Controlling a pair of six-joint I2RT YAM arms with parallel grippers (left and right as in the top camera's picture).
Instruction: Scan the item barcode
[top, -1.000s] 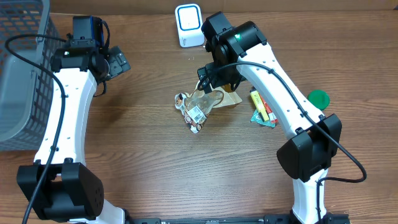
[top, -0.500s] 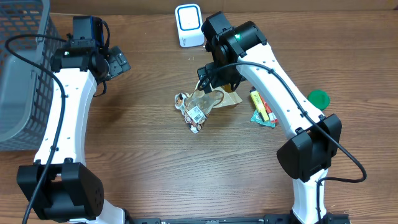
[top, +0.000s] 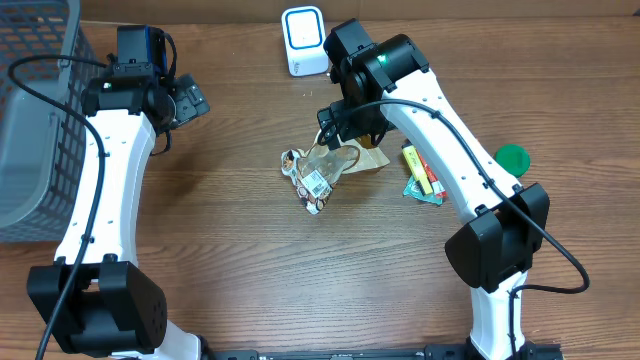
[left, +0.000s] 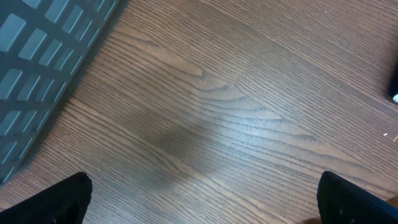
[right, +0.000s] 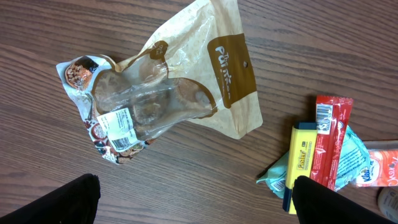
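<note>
So the wooden desk (top: 230, 260) has some extra stuff lying around. A grey mesh basket (top: 30, 120) sits way off at the left edge. Over on the right there's a little pile: a yellow box (right: 303, 163) and a red packet (right: 329, 143) side by side, touching, both lying on top of a teal pack (right: 351, 163). A round green disc (top: 512, 157) lies flat near that pile.

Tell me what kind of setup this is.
Probably a mock retail checkout on a lab bench: a white boxy device, likely the scanner, at the far edge of the wooden table, a grey mesh basket at one side, and a barcode-labelled clear-and-brown snack bag mid-table.
</note>
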